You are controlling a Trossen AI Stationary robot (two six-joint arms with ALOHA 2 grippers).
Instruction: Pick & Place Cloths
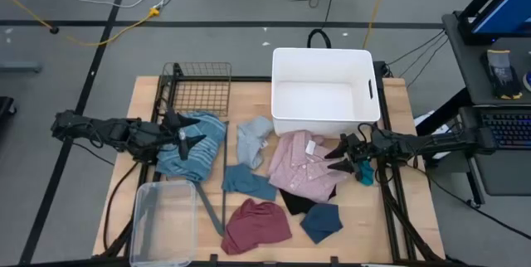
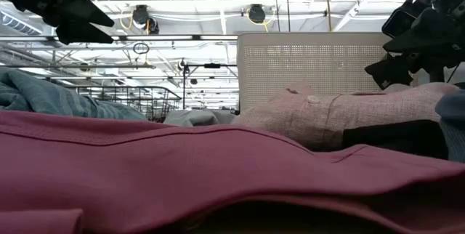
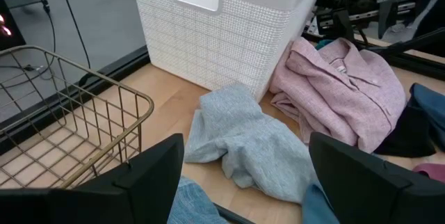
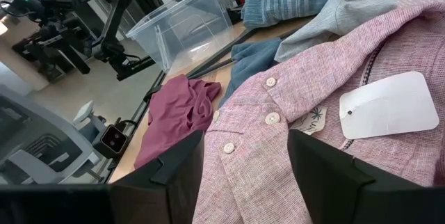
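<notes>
Grey flooring with taped lines and trailing cables is surrounding the wooden surface [image 1: 149, 105] in the high view, where the white tub [image 1: 323, 93] is serving as landmark: the pink shirt [image 1: 303, 166] is lying just in front of it, the grey-blue piece [image 1: 253, 140] beside its front-left corner, the blue striped top [image 1: 195, 147] further left by the wire basket [image 1: 199, 89], and the teal [image 1: 247, 182], maroon [image 1: 257, 225], navy [image 1: 322, 221] and black [image 1: 294, 202] pieces farther out from its front. The right end effector [image 1: 338, 155] is hovering at the pink shirt's right edge with jaws partly parted and nothing held; the left end effector [image 1: 184, 138] is waiting over the striped top, jaws wide and empty. In the low view, maroon fabric is filling the foreground and the shirt is rising before the tub's perforated wall, with both end effectors hanging clear above the cloth. From the left wrist view, the grey-blue piece is lying against the tub. From the right wrist view, the fingers [image 4: 177, 175] are straddling the shirt's buttoned placket near a white tag [image 4: 389, 113]. Picking the shirt looks like the step in hand; doing it well probably means descending onto a raised fold, pinching several layers rather than the tag, then lifting high enough to clear the tub's rim.
</notes>
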